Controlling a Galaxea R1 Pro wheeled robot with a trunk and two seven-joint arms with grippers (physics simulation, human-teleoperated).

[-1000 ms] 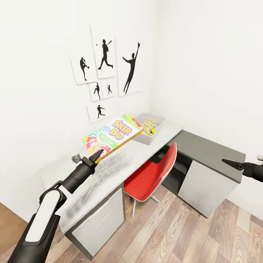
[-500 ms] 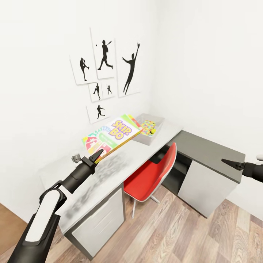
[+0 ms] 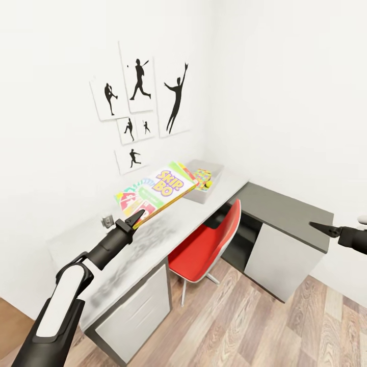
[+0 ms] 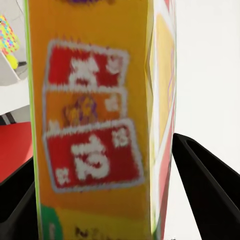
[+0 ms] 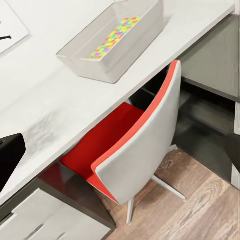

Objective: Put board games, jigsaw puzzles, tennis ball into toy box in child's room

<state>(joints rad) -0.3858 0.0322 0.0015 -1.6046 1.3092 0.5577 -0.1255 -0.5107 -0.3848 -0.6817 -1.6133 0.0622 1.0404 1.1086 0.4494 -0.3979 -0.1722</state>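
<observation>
"SKIP-BO" reads in purple and yellow letters on the board game box at the head view's centre. Up close in the left wrist view, its red-panel print is a card with a readable white number 12.

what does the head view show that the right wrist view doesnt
Head view alone: the left gripper clamped on the SKIP-BO box, held above the table, plus the baseball silhouette pictures on the wall and the right gripper out over the floor.

Right wrist view alone: a look down into the toy box, with a jigsaw puzzle lying flat on its bottom.

Both: the toy box, the table, the red chair, the dark cabinet top and the wood floor.
</observation>
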